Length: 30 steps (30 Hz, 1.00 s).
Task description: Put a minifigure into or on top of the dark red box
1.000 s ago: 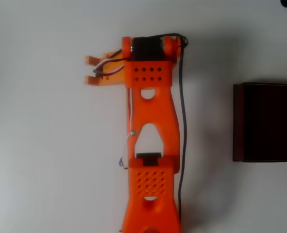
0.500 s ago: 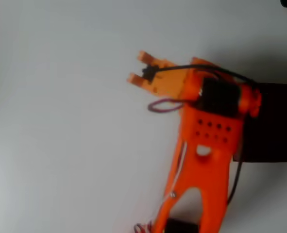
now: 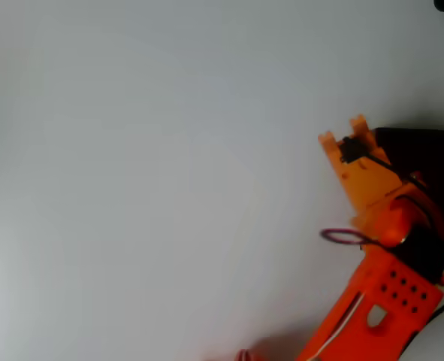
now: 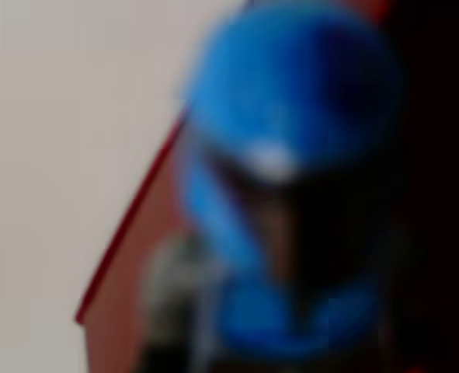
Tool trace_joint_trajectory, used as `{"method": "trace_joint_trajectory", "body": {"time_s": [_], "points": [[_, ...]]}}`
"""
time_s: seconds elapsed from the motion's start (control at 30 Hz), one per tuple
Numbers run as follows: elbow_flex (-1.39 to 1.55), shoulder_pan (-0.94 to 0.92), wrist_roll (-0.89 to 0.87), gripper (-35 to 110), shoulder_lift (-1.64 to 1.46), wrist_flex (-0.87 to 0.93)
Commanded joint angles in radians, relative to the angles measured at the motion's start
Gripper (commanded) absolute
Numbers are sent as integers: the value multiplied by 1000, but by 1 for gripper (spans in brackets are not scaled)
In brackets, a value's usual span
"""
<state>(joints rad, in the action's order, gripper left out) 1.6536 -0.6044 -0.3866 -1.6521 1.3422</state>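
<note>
In the wrist view the minifigure (image 4: 291, 179) sits very close to the lens, a blurred bright blue head and body with dark parts. Behind it run the dark red box's maroon wall (image 4: 128, 303) and its black inside. In the overhead view my orange gripper (image 3: 342, 129) points up at the left top corner of the dark red box (image 3: 432, 154) by the right edge. Its fingers stand close together, shut on the minifigure, which the fingers hide from above. The arm covers the box's lower part.
The white table (image 3: 146, 195) stretches wide and bare to the left of the arm. A purple wire loop (image 3: 342, 237) hangs beside the wrist. The box reaches past the right edge of the overhead view.
The arm has swung from the middle of the table to the right. The gripper now sits at the box's left top corner, pointing up instead of left.
</note>
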Motion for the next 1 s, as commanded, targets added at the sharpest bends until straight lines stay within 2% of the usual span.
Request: {"method": "trace_joint_trajectory", "body": {"time_s": [0.0, 0.13, 0.2, 0.27, 0.43, 0.57, 0.73, 0.97], "points": [[-92, -64, -43, 0, 95, -31], [-261, -143, -48, 0, 290, -12], [-396, -183, -32, 0, 400, 52], [-485, -199, -8, 10, 466, 94], [-448, -201, 11, 19, 431, 83], [-282, -178, 48, 21, 235, 35], [-15, -101, 121, 18, -173, 25], [330, 164, 101, 17, -712, 69]]}}
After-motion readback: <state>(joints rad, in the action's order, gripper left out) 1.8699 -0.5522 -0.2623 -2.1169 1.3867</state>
